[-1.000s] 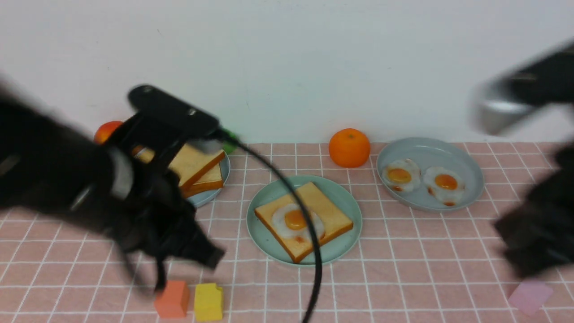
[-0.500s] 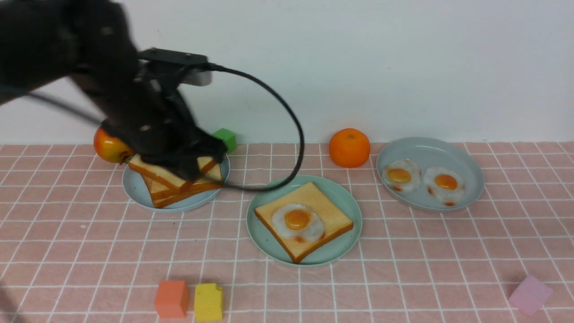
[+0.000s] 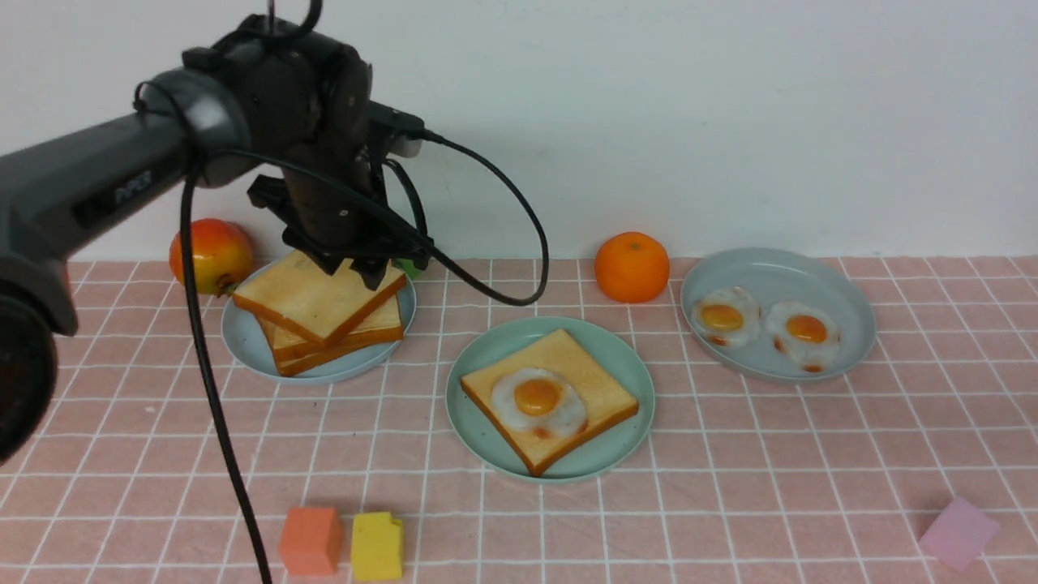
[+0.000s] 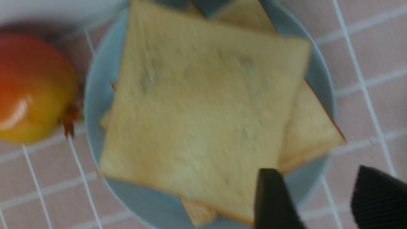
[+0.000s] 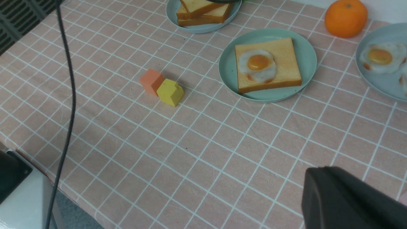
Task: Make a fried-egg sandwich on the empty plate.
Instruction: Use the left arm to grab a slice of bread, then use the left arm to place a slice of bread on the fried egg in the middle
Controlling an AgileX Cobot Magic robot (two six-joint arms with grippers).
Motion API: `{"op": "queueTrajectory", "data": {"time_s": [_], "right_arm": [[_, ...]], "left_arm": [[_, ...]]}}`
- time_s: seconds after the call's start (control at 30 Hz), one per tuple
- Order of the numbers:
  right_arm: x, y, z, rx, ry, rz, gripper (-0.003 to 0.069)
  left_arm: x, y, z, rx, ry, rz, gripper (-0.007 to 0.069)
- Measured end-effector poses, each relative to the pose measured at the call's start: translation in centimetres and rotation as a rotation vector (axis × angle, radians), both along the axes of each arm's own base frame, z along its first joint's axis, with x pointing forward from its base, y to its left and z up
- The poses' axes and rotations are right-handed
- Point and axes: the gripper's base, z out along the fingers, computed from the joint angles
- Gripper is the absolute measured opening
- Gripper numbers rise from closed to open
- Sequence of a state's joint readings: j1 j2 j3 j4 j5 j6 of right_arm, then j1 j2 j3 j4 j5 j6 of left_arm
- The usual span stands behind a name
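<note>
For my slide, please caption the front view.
Left gripper open over stacked toast; fried egg on toast slice on mint plate.

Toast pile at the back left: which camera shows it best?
The front view: the toast pile is sharp, slices askew, hidden only at its far corner by the left gripper. The left wrist view is closer but blurred, mostly the top face. The right wrist view cuts it off at the picture's edge.
</note>
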State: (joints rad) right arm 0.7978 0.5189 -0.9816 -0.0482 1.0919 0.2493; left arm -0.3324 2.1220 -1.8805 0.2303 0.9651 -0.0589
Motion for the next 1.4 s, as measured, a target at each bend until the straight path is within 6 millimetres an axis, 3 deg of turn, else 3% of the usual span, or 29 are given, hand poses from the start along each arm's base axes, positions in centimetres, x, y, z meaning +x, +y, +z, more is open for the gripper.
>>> {"op": "queueTrajectory", "data": {"time_s": [0.17, 0.43, 0.73, 0.93, 1.03, 1.2, 1.4], "right_arm": [[0.0, 0.0, 0.0, 0.003, 0.003, 0.000, 0.0003], [-0.1, 0.1, 0.0, 0.013, 0.012, 0.003, 0.0006], [-0.2, 0.2, 0.0, 0.022, 0.023, 0.012, 0.0006], [-0.2, 0.2, 0.0, 0.025, 0.026, 0.014, 0.0006], [-0.2, 0.2, 0.0, 0.025, 0.026, 0.014, 0.0006], [-0.2, 0.2, 0.0, 0.025, 0.026, 0.014, 0.0012], [-0.2, 0.2, 0.0, 0.022, 0.024, 0.012, 0.0018]], "left_arm": [[1.0, 0.0, -2.2, 0.053, -0.007, -0.021, 0.0447], [2.2, 0.0, -5.3, 0.104, -0.015, -0.032, 0.0442], [2.6, 0.0, -6.3, 0.092, -0.020, 0.017, 0.0312], [2.6, -0.1, -6.3, 0.101, -0.023, 0.011, 0.0134], [2.6, -0.1, -6.2, 0.104, -0.025, 0.011, 0.0123], [1.8, 0.2, -3.4, 0.096, -0.047, 0.014, 0.0107], [-1.8, 0.0, 5.6, -0.030, -0.122, -0.049, 0.0066]]}}
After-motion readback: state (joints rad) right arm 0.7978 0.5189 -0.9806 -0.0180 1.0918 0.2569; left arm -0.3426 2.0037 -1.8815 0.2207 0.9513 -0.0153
